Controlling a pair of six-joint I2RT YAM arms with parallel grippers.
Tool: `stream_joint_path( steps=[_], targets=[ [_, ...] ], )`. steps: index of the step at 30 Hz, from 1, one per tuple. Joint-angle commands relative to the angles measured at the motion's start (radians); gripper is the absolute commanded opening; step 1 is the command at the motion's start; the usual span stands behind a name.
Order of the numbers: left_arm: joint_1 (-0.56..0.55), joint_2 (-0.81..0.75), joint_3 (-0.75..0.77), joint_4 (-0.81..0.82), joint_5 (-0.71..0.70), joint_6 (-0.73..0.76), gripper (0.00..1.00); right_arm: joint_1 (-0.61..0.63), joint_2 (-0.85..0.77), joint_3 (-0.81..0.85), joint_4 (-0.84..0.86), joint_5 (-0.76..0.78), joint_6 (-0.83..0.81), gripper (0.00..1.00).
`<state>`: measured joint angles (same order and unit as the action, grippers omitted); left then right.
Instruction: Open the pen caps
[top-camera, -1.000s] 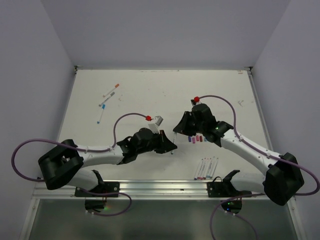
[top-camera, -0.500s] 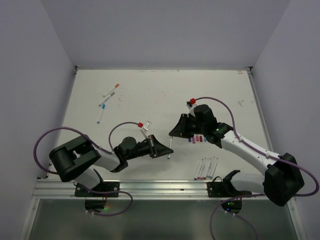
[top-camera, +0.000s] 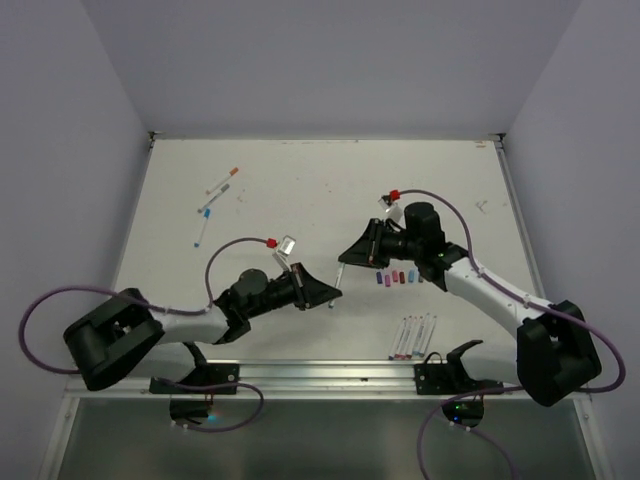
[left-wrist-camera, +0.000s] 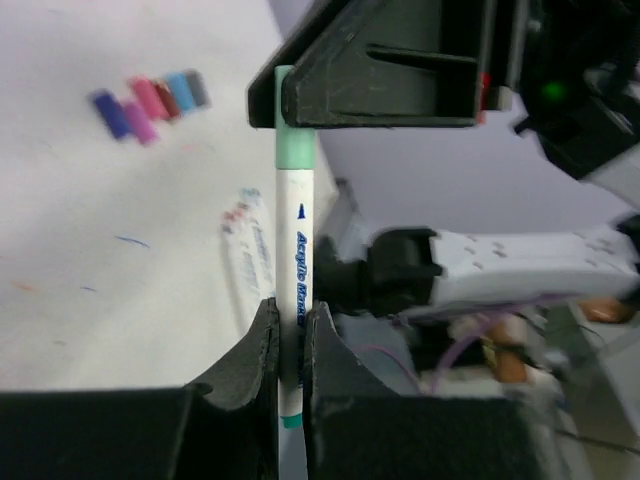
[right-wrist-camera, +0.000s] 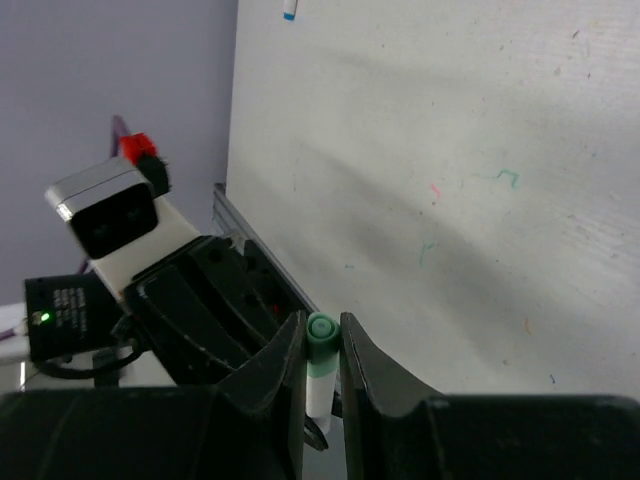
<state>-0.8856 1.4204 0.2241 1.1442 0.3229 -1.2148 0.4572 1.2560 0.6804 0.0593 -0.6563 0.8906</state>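
A white pen (left-wrist-camera: 298, 240) with a green cap (left-wrist-camera: 295, 140) is stretched between both grippers, above the table's middle. My left gripper (left-wrist-camera: 291, 305) is shut on the white barrel near its lower end. My right gripper (right-wrist-camera: 322, 320) is shut on the green cap (right-wrist-camera: 322, 335), which is still seated on the barrel. In the top view the left gripper (top-camera: 322, 293) and the right gripper (top-camera: 352, 255) face each other, with the pen (top-camera: 336, 282) a short pale line between them. Several loose pen caps (top-camera: 393, 277) lie in a row on the table.
Several white pens (top-camera: 413, 335) lie side by side near the front edge, right of centre. Three more pens (top-camera: 222, 181) are scattered at the far left. The loose caps (left-wrist-camera: 150, 100) and the front pens (left-wrist-camera: 250, 240) also show in the left wrist view.
The left arm's elbow has swung out and toward the front, and its gripper has drawn slightly left. The right gripper has leaned in toward it. The pen stays between them.
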Motion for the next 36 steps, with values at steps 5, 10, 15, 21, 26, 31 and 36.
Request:
stream_joint_path(
  steps=[5, 10, 15, 21, 26, 31, 36],
  targets=[
    [-0.099, -0.365, 0.210, -1.023, -0.585, 0.320, 0.00, 0.068, -0.032, 0.163, -0.212, 0.456, -0.156, 0.00],
    [-0.168, -0.362, 0.294, -1.178, -0.780, 0.316, 0.00, 0.207, 0.011, 0.258, -0.374, 0.759, -0.153, 0.00],
    [-0.259, -0.319, 0.353, -1.262, -0.883, 0.294, 0.00, 0.284, 0.026, 0.329, -0.447, 0.966, -0.130, 0.00],
    [-0.305, -0.353, 0.327, -1.117, -0.802, 0.371, 0.00, 0.281, 0.059, 0.406, -0.498, 1.089, -0.062, 0.00],
    [-0.306, -0.396, 0.236, -0.899, -0.587, 0.403, 0.00, 0.212, 0.094, 0.455, -0.406, 0.938, -0.033, 0.00],
    [-0.305, -0.446, 0.210, -0.862, -0.574, 0.391, 0.00, 0.195, 0.112, 0.462, -0.323, 0.736, -0.100, 0.00],
    [-0.303, -0.445, 0.251, -0.894, -0.614, 0.396, 0.00, 0.213, 0.102, 0.398, -0.251, 0.595, -0.119, 0.11]
  ],
)
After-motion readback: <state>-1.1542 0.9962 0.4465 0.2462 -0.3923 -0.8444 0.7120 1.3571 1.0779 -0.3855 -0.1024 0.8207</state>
